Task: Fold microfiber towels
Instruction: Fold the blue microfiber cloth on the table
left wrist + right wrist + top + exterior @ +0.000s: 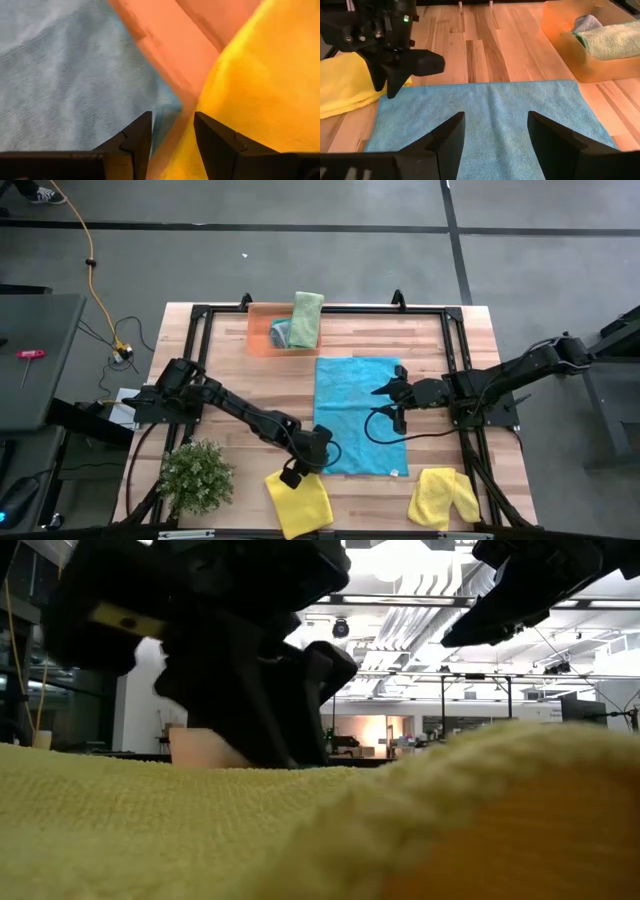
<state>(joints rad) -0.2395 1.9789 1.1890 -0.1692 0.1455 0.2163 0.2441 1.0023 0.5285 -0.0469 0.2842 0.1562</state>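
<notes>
Green towel [307, 319] and grey towel [280, 332] sit folded in orange tray [262, 328] at the far edge, so two look done. Teal towel [358, 415] lies flat mid-surface, unfolded; two yellow towels [299, 502] [443, 497] wait at the near edge. Left pincer [296, 471] part open at teal's near-left corner, right pincer [392, 406] half open over its right side, both empty.

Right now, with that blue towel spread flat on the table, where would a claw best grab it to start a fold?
Probably at a corner. The blue towel lies flat, so only its edges and corners offer something to pinch. The left claw hangs open at the near left corner, beside a yellow towel; coming straight down there seems easiest. The right claw hovers open over the towel's right side.
</notes>
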